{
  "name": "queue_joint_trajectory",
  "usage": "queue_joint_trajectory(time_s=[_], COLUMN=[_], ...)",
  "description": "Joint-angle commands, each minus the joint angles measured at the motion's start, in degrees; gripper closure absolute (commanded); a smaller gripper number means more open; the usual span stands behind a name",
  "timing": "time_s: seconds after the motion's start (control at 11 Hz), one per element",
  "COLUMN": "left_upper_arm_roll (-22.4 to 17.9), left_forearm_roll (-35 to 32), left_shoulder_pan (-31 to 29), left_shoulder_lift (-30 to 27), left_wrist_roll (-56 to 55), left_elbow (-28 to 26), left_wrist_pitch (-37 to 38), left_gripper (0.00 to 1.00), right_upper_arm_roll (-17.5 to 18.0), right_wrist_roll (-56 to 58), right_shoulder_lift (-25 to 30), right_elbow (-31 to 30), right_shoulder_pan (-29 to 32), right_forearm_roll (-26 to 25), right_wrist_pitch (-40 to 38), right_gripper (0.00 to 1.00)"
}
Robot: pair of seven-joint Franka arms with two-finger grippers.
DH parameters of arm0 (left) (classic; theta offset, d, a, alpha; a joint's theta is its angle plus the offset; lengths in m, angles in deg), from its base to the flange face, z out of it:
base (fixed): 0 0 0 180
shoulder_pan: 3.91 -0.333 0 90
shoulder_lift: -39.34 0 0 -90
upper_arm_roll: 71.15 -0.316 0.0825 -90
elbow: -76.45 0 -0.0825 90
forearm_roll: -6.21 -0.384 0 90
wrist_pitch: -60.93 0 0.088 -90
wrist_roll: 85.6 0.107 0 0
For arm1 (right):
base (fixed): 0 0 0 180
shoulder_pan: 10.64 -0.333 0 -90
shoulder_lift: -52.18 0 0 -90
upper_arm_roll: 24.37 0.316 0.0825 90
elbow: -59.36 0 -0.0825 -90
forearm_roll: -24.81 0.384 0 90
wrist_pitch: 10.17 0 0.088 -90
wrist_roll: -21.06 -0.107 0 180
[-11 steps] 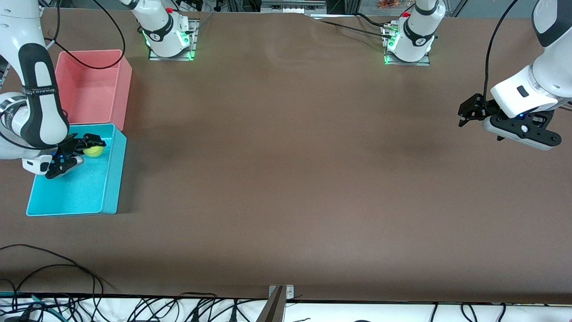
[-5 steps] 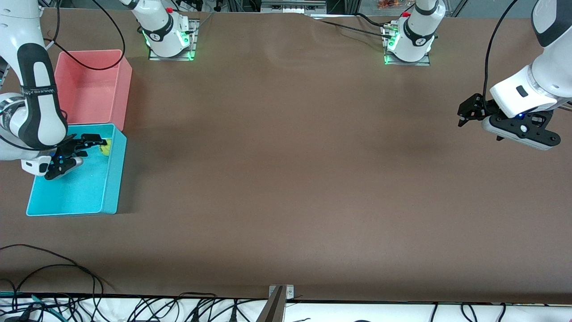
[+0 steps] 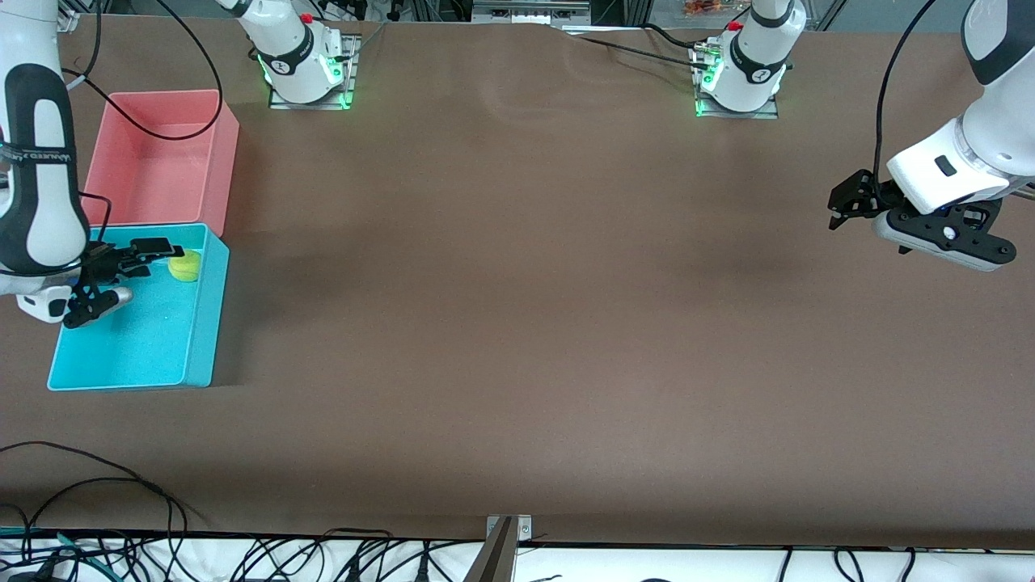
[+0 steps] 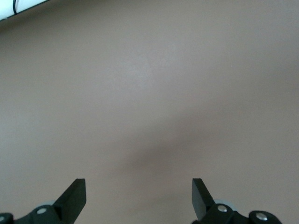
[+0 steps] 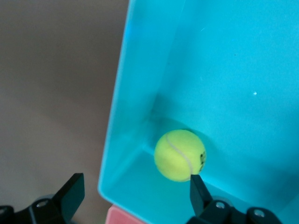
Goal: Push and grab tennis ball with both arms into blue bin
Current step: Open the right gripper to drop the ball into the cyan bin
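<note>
The tennis ball [image 3: 185,265] lies on the floor of the blue bin [image 3: 137,347], in the corner beside the pink bin. It also shows in the right wrist view [image 5: 180,155], resting against the bin's wall [image 5: 135,93]. My right gripper [image 3: 162,252] hangs open and empty over the blue bin, just above and beside the ball; its jaws stand wide apart in the right wrist view [image 5: 135,186]. My left gripper [image 3: 845,206] waits open and empty over bare table at the left arm's end; its own view [image 4: 138,189] shows mostly brown tabletop.
A pink bin [image 3: 162,162] of the same size stands against the blue bin, farther from the front camera. Both arm bases [image 3: 303,61] [image 3: 740,69] stand along the table's back edge. Cables [image 3: 97,485] lie at the front edge.
My right gripper has opened and let go of the tennis ball. The ball dropped and rolled into the bin's corner. The gripper drew back toward the right arm's end. The left arm stayed still.
</note>
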State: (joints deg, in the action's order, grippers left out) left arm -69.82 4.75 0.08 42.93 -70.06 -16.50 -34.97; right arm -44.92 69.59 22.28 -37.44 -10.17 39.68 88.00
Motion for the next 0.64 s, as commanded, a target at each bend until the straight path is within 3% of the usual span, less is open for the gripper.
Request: queue_joint_trajectory(time_s=[0.0, 0.18, 0.46, 0.55], left_upper_arm_roll=[0.3, 0.2, 0.2, 0.2], left_forearm_roll=[-0.2, -0.2, -0.2, -0.2], left_shoulder_pan=[-0.5, -0.5, -0.5, -0.5], left_shoulder_lift=[-0.3, -0.3, -0.3, -0.3], left_wrist_roll=[-3.2, -3.1, -3.2, -3.2], left_elbow=[0.5, 0.4, 0.5, 0.4], left_wrist_pitch=[0.6, 0.6, 0.6, 0.6], left_gripper=[0.00, 0.00, 0.00, 0.00], right_upper_arm_roll=[0.4, 0.4, 0.2, 0.2], right_wrist_roll=[-8.4, -18.3, -33.3, -37.2], right_shoulder_lift=[0.7, 2.2, 5.0, 5.7], right_elbow=[7.0, 9.7, 15.4, 16.4], right_shoulder_pan=[-0.3, -4.5, -14.4, -16.1], right_forearm_roll=[0.3, -1.9, -12.1, -13.2], right_wrist_pitch=[-9.1, -11.2, -11.4, -11.4], right_gripper=[0.00, 0.00, 0.00, 0.00])
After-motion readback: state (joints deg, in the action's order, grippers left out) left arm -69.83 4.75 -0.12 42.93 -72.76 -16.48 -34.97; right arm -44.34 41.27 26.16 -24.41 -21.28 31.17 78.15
